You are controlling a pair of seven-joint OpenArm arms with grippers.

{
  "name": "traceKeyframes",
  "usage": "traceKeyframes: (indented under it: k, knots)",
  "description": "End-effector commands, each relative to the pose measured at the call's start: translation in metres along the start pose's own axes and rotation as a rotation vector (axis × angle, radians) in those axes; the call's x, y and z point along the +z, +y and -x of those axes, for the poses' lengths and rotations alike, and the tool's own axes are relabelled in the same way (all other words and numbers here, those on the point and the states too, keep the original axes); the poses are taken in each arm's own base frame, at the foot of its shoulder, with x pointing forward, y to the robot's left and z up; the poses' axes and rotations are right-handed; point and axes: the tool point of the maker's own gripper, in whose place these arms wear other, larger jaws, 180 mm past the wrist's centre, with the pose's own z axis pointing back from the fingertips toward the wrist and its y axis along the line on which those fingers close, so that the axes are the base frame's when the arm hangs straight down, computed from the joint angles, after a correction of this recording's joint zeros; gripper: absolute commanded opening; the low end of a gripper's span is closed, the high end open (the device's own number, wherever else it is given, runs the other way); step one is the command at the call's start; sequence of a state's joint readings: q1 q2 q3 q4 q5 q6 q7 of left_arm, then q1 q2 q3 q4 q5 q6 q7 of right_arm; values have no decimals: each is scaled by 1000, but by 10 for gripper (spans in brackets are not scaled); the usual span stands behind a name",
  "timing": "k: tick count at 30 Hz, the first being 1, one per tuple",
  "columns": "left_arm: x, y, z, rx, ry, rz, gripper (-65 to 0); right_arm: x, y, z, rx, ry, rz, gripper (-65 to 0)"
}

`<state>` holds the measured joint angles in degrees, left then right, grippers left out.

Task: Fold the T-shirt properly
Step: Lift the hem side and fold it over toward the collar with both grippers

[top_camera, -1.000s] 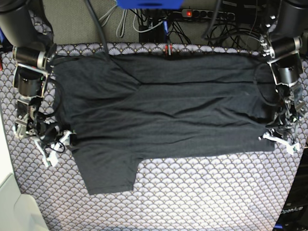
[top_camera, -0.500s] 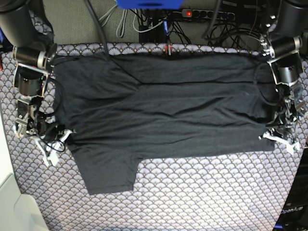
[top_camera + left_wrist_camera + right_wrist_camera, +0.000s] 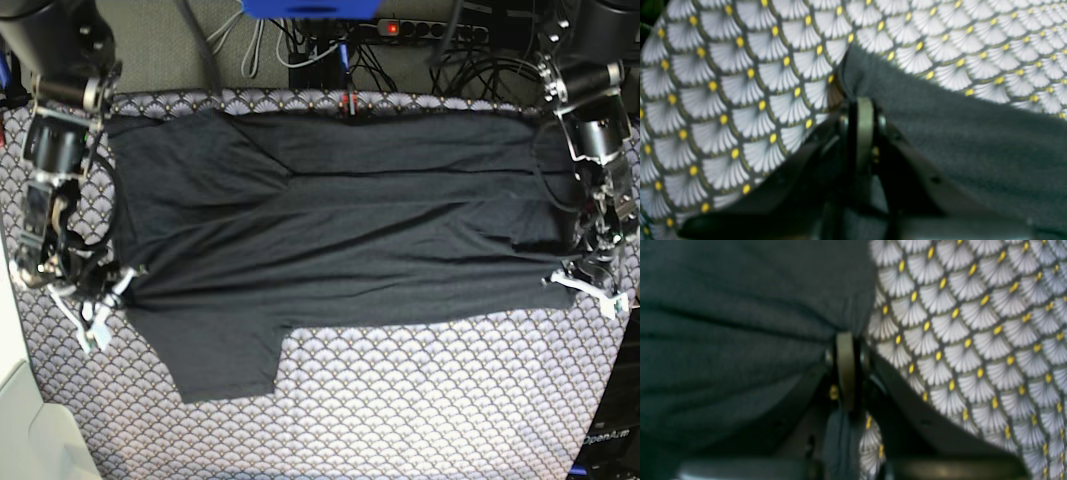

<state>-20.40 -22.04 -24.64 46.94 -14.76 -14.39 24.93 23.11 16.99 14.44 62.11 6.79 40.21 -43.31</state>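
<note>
Across the bench [image 3: 420, 420], covered by a scallop-patterned cloth [image 3: 400, 400], the T-shirt [image 3: 340, 220] is spread flat, plain dark side up, its long axis running side to side. One sleeve [image 3: 225, 360] projects toward the near edge, where a wide band of bare cloth is left open. The far hem lies close to the bench's rear edge, behind which cables [image 3: 470, 65] and a power strip [image 3: 415, 28] are seen. The right fingers [image 3: 845, 336] are clamped together on a pinched fold at the shirt's edge. The left fingers [image 3: 862, 103] are likewise closed on the opposite edge, fabric bunching at the tips. Both arms stand at the outer bench margins.
</note>
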Motion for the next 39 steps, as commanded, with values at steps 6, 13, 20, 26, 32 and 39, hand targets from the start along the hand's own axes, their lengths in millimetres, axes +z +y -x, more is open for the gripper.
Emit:
traceKeyframes:
  k: [6, 13, 20, 26, 32, 39]
  knots:
    - [14, 0, -19, 10, -22, 26, -646, 38, 2, -18, 112, -81, 71, -640]
    - [31, -6, -18, 36, -64, 74, -646, 61, 23, -7, 168, -118, 61, -640]
    - [54, 25, -22, 146, -60, 37, -646, 80, 18, 2, 164, -135, 103, -640]
    - [67, 35, -33, 151, -62, 20, -645, 83, 16, 11, 162, -121, 108, -640]
    - [76, 31, -32, 115, -49, 26, -645, 96, 30, 19, 207, -123, 112, -640]
    - [82, 37, -16, 95, -20, 12, -645, 106, 46, 45, 231, -83, 93, -640]
